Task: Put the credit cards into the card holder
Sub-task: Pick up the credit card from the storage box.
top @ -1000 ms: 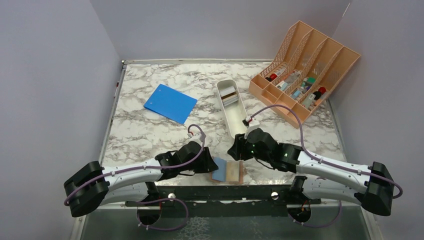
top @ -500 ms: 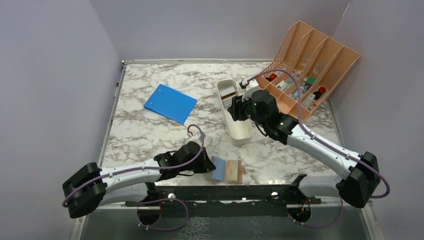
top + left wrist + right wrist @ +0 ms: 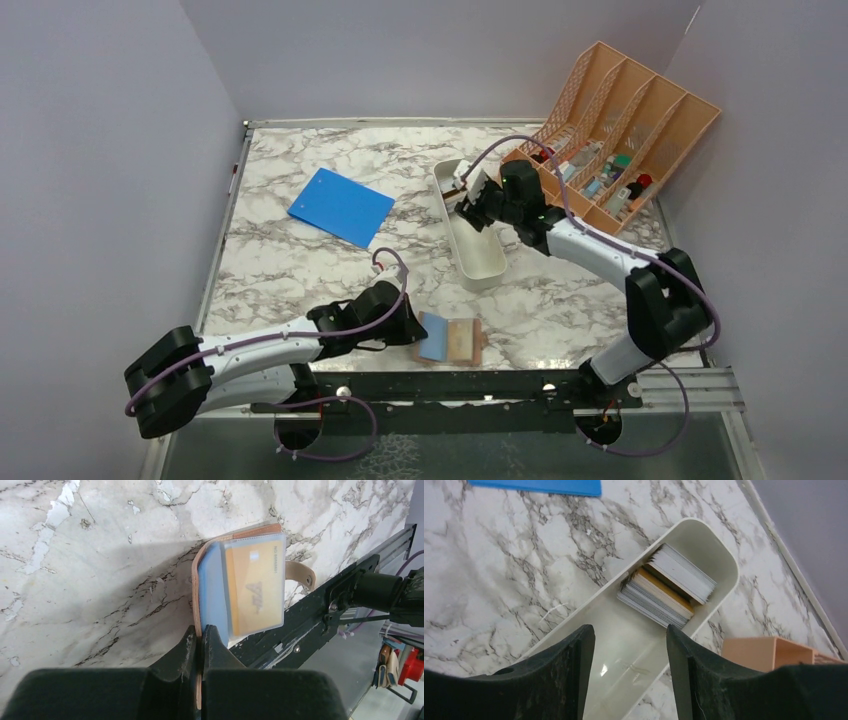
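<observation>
From above, the left gripper (image 3: 410,327) is pinching the unfolded card holder (image 3: 455,342) at the near edge, and the right gripper (image 3: 468,202) is hovering over the white tray (image 3: 482,260). At the left wrist, closed fingers (image 3: 215,647) are clamping the holder, a gold card (image 3: 255,587) inside. At the right wrist, spread, empty fingers (image 3: 574,675) are framing credit cards (image 3: 669,587) stacked at the tray's far end.

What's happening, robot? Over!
Left gripper shut on card holder, one gold card inside. Right gripper open above credit cards in white tray. Nothing blocking.

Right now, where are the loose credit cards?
Right wrist view: the credit cards sit stacked at the far end of the white tray, ahead of the open right claw, left of the peach organiser.
</observation>
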Controlling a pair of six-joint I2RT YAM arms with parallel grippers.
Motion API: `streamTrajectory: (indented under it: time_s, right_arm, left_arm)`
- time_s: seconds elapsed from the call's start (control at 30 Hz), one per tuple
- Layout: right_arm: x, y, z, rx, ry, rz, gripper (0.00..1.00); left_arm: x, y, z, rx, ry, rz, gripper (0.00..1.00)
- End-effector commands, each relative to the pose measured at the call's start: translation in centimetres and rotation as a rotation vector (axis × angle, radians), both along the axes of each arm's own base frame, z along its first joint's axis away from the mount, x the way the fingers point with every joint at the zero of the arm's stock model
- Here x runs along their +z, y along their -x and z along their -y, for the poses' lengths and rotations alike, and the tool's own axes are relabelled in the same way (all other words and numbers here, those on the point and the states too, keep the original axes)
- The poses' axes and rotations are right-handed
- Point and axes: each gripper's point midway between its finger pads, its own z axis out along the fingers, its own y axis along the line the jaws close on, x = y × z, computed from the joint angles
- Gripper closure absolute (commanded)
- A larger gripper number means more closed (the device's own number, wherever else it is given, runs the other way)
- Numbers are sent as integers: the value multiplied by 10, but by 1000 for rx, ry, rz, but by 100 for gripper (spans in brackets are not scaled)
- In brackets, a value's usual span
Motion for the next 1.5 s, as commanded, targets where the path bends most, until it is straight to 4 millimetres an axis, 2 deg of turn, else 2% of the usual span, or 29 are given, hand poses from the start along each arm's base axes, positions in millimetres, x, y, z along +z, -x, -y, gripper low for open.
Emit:
streamTrajectory:
  time_s: [0.0,0.27,0.4,0.57,0.83,1.03,1.2,1.47]
  right_arm:
    - [-15,-16,-22,221,122,151,40]
    - [-61,-43,-13,339,298,239,38]
    - [-69,-60,-16,331,331,280,38]
    - [-84,-71,-17,350,390,340,39]
    - [-72,-89,-20,336,431,472,39]
    - [-87,-105,-27,381,487,439,44]
    - [-90,-110,-34,400,471,421,47]
    - [-91,-114,-27,392,475,400,52]
  left_arm:
    - [5,-6,-1,15,-2,6,99]
    - [17,-8,-2,3,36,38,99]
    - [24,-9,-5,-3,28,60,99]
    - [30,-12,-9,0,31,83,99]
    - [30,-12,-4,-19,43,80,99]
    - [24,-13,-3,-21,37,68,99]
    - [22,-14,-2,-24,32,62,99]
    - [21,-17,-1,-31,24,65,99]
